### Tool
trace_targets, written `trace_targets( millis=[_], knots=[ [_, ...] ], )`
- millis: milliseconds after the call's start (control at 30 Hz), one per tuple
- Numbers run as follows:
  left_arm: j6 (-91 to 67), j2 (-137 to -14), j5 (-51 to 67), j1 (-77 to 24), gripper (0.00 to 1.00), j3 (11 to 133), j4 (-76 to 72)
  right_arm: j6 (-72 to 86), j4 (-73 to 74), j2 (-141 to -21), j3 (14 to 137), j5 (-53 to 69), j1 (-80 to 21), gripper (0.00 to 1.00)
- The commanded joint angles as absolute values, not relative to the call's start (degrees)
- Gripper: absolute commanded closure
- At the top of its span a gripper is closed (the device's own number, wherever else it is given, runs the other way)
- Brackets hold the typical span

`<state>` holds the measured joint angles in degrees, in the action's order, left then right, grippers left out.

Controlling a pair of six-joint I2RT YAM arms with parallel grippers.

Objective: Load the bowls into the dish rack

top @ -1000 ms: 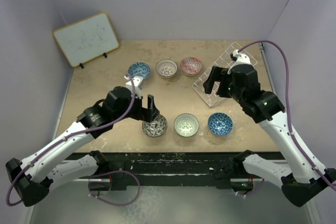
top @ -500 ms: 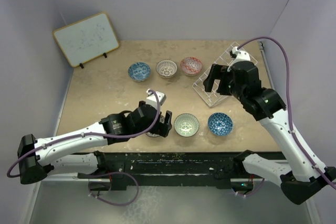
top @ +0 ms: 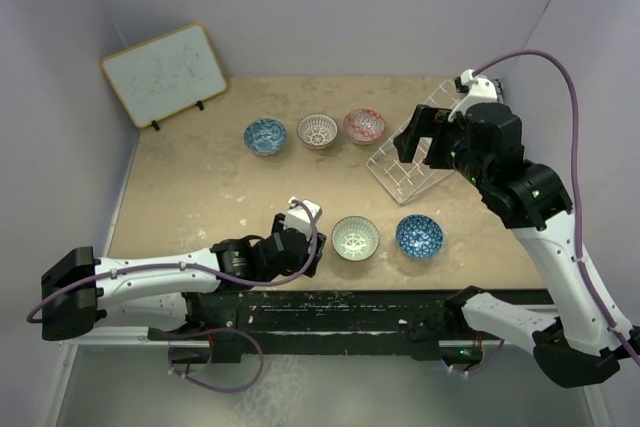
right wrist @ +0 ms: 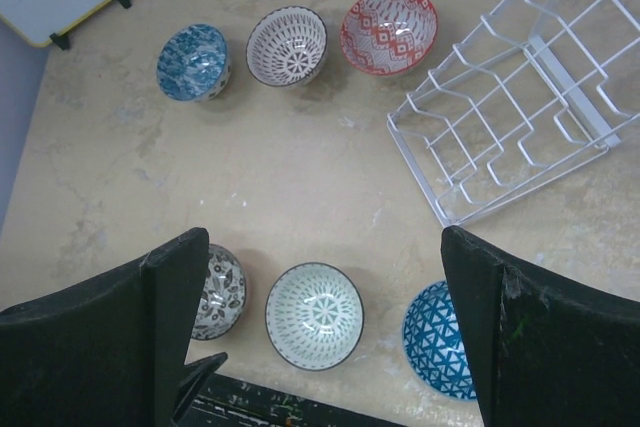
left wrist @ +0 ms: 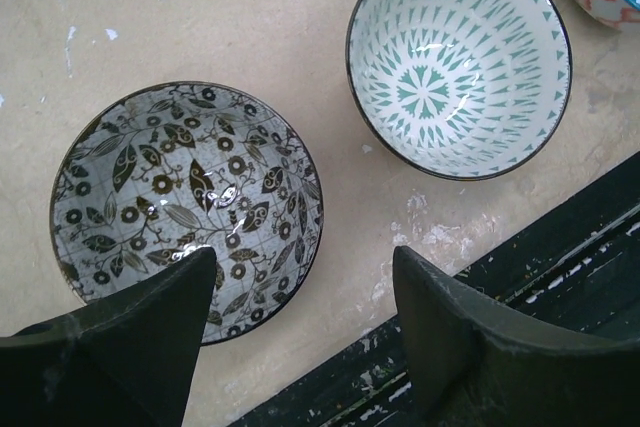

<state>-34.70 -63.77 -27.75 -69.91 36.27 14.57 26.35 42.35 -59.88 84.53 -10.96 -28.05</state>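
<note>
Top external view: one whiteboard (top: 165, 74) is propped at the far left of the table (top: 190, 187). Six bowls are counted, all standing on the table outside the one dish rack (top: 398, 173).

In the far row, a blue bowl (top: 265, 134), a white-lattice bowl (top: 317, 130) and a red bowl (top: 363, 126) are set side by side. In the near row, a grey-black bowl (left wrist: 185, 197), a pale green-white bowl (top: 355, 238) and a second blue bowl (top: 419, 236) are lined up. The rack is placed at the far right, near the red bowl.

The left gripper (left wrist: 300, 267) is positioned with its jaws apart, and the grey-black bowl's rim is seen between the fingers. Contact cannot be determined. The right gripper (right wrist: 325, 237) is spread wide and is seen over the rack.
</note>
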Motion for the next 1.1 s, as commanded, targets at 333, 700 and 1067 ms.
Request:
trace_targets(
  millis=[333,700,1067],
  knots=[
    [-29.5,-70.1,-25.3,-70.3,0.38,35.3,4.8,25.0,42.0,-58.8,83.1,-11.4,-27.8,0.00],
    [-28.8,-75.0,-27.3,-70.2,0.40,34.3,2.9,24.8,41.9,-57.9,81.8,-11.9,-27.7,0.00],
    [-29.4,-75.1,-28.4,-70.3,0.50,33.7,2.5,25.1,41.8,-57.7,81.4,-12.6,-27.7,0.00]
  ],
)
